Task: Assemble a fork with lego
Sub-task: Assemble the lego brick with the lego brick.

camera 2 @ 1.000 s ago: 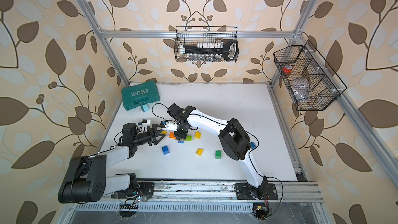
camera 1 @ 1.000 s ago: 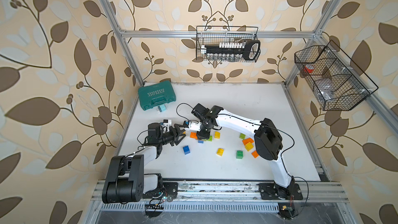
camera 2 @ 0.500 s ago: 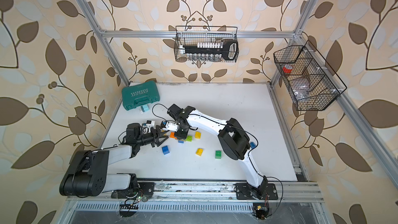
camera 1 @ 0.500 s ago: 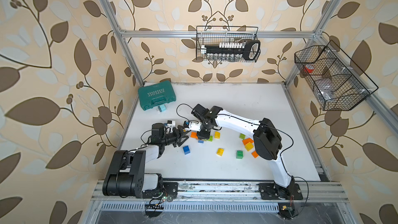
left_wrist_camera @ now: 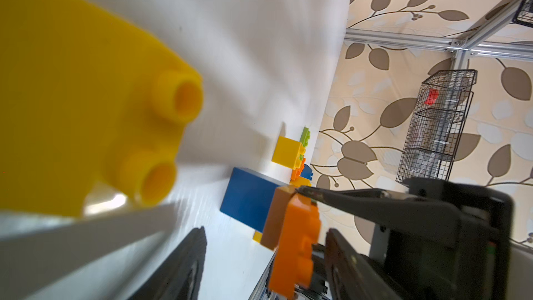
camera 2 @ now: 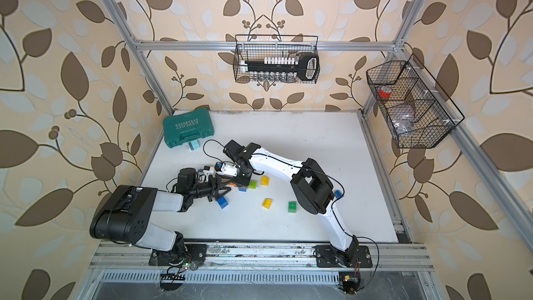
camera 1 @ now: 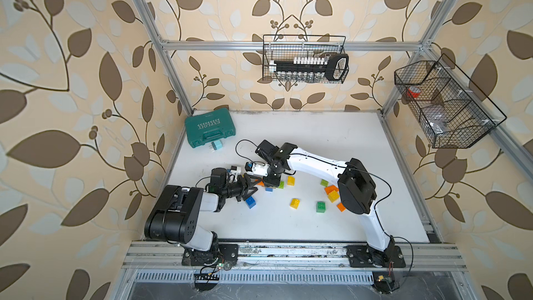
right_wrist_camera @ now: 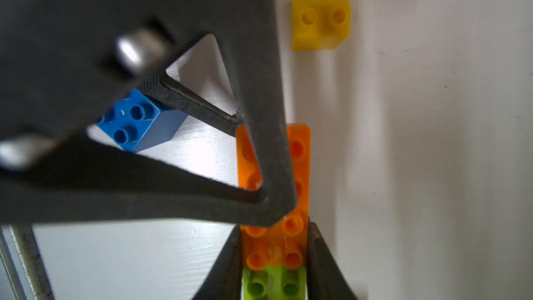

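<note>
Your lego work-piece is a short run of joined bricks: an orange brick, a lime-green brick butted onto its near end, and a brown brick pressed against the orange one. The right pincer is clamped narrow across the flat flanks of the orange brick, right where it meets the green. I cannot tell whether the run rests on the desk or hangs just above it.

Expect it to be light and stiff, with smooth, rather slick sides. The joints likely hold by stud friction alone, so a sideways lever could pop them apart. Take hold across the flat flanks, square to the length, never on the studs.

The left pincer stands about half spread around the free end of the run. Its two fingers stand apart on either side of that end, so it grips nothing.

A loose blue brick lies on the desk just beside the left pincer. A yellow brick sits past the free end, opposite the right pincer. More loose bricks, such as a green brick, lie well behind the right pincer, under its arm. The teal tool case is well apart from both.
</note>
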Controlling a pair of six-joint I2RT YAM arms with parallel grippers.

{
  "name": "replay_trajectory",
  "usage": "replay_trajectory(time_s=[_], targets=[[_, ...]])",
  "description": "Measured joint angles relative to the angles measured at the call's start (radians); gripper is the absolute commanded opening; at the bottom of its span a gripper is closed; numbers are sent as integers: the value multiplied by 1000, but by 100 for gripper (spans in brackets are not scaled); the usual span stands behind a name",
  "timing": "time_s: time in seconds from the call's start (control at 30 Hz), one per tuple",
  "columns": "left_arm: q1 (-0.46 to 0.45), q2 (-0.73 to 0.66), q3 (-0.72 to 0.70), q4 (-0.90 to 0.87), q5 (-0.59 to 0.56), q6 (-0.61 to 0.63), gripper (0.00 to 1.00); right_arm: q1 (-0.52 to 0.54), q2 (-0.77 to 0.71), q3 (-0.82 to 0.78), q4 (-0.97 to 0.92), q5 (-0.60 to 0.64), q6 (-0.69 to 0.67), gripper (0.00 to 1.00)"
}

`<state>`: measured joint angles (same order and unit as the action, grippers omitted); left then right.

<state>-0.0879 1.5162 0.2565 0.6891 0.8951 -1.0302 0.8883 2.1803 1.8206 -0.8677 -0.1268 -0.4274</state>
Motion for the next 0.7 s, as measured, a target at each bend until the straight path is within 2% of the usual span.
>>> replay_trajectory(time_s=[0.13, 0.4, 0.7], targets=[[-31, 42, 0, 70, -5, -14, 57, 0, 0, -3, 3, 0, 4, 25], [-37, 63, 0, 147, -4, -13, 39, 0, 0, -10, 12, 4, 19, 25], [-37, 80, 0, 194, 9, -9, 33, 0, -5, -20, 24, 7, 35, 25]])
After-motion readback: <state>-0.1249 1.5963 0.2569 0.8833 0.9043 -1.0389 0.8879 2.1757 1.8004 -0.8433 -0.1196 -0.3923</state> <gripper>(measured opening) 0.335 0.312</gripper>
